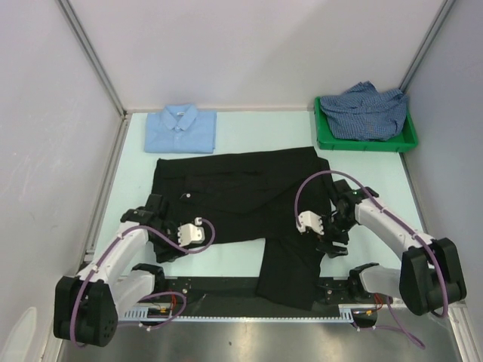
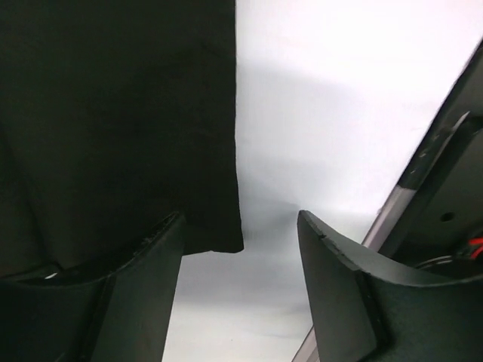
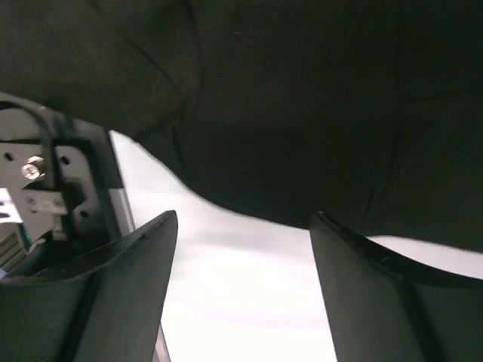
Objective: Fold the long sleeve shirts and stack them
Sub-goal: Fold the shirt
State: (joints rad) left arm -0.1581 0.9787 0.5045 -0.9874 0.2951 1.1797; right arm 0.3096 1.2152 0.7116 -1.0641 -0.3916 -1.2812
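1. spreading across most of the top view, the pale table [image 1: 256, 134] carries all three shirts.
2. the black shirt [image 1: 234, 196] lies opened out flat across the middle of the table. one long part trails from its right half toward the near edge, between the two arms.
3. the green bin [image 1: 362, 145] sits at the far right corner of the table, almost touching the black shirt.
4. the blue-and-white checked shirt [image 1: 366, 109] is heaped loosely inside the bin and bulges above its rim.
5. the light blue shirt [image 1: 181, 130] lies folded in a neat rectangle at the far left, collar away from the arms, just beyond the black shirt's far edge.
6. the left hand [image 2: 240, 219] hangs low at the black shirt's near left corner. its fingers [image 2: 143, 286] are spread apart and grip nothing; bare table shows between them, and the cloth's corner ends beside one finger.
7. the right hand [image 3: 243, 219] sits at the shirt's near right edge with its fingers [image 3: 362, 294] also apart and empty. the dark cloth's edge lies just past the tips.
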